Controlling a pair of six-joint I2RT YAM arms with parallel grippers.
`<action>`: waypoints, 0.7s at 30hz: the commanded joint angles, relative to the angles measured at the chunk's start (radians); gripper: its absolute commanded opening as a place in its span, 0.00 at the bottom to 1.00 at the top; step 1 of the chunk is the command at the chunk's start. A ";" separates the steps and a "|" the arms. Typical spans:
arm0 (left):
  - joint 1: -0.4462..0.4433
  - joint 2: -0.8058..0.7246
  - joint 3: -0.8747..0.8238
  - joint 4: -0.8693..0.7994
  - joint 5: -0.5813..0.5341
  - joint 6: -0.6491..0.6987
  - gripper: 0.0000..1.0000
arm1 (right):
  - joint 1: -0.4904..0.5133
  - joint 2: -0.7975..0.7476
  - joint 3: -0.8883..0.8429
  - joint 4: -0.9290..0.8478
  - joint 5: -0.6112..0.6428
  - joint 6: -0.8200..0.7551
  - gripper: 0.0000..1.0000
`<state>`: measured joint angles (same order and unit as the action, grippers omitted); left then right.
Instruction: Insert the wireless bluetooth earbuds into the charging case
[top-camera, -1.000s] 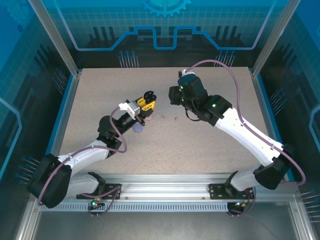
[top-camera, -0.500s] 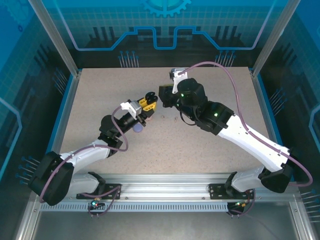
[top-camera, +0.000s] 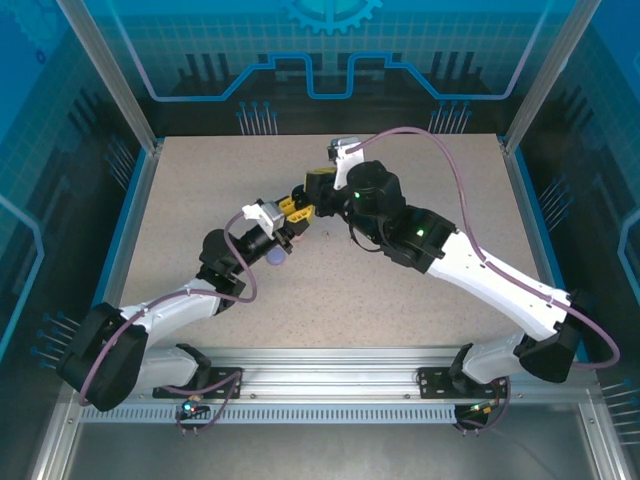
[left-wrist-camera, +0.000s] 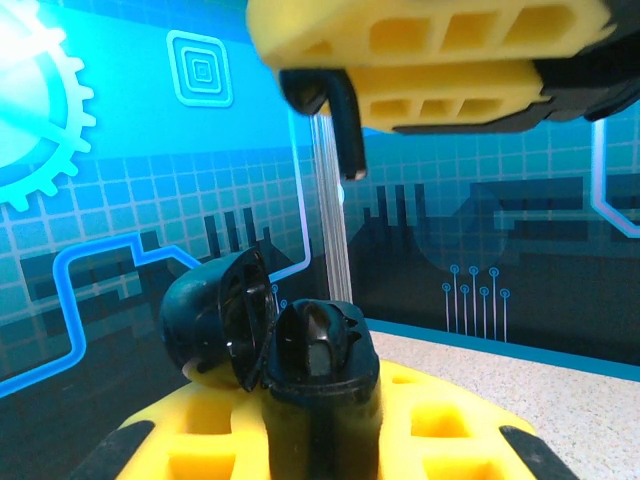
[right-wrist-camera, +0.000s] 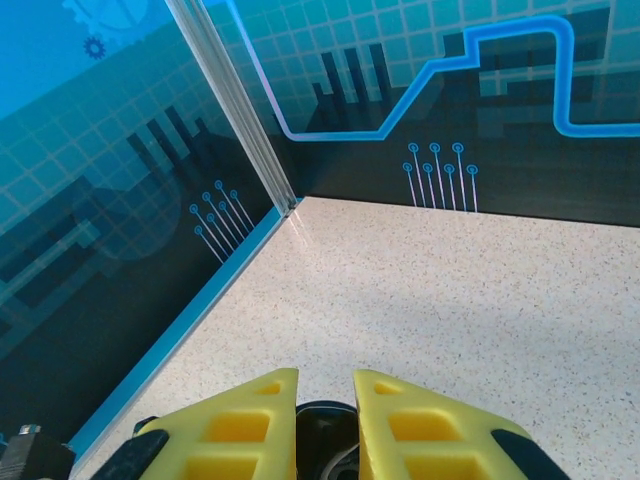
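My left gripper (top-camera: 296, 208) is shut on a black charging case (left-wrist-camera: 318, 360), held upright off the table near its middle. The case's lid (left-wrist-camera: 210, 315) is swung open to the left and the wells face up. My right gripper (top-camera: 314, 184) hangs right over it, shut on a black earbud (right-wrist-camera: 325, 435). In the left wrist view that earbud's stem (left-wrist-camera: 340, 125) points down from the right gripper's yellow fingers (left-wrist-camera: 440, 60), a short way above the open case and apart from it.
A lavender round thing (top-camera: 274, 257) lies on the speckled table (top-camera: 420, 300) under my left forearm. Blue-edged walls and aluminium posts (top-camera: 140, 130) ring the table. The right arm (top-camera: 470, 270) stretches diagonally across the right half.
My right gripper has swung left with the black earbud, from beside the left gripper to directly above the open case. The left gripper has stayed almost still.
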<state>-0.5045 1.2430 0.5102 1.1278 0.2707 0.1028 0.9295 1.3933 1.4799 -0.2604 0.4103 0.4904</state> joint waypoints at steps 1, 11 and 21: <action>-0.004 -0.010 0.040 0.007 0.025 -0.017 0.00 | 0.013 0.017 0.001 0.036 -0.007 0.013 0.18; -0.004 -0.022 0.043 -0.006 0.023 -0.009 0.00 | 0.014 0.041 -0.006 0.031 -0.016 0.029 0.17; -0.005 -0.038 0.042 -0.008 0.022 -0.008 0.00 | 0.008 0.050 -0.027 0.030 -0.010 0.040 0.16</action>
<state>-0.5041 1.2350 0.5213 1.1042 0.2707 0.1032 0.9295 1.4334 1.4647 -0.2600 0.4004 0.5163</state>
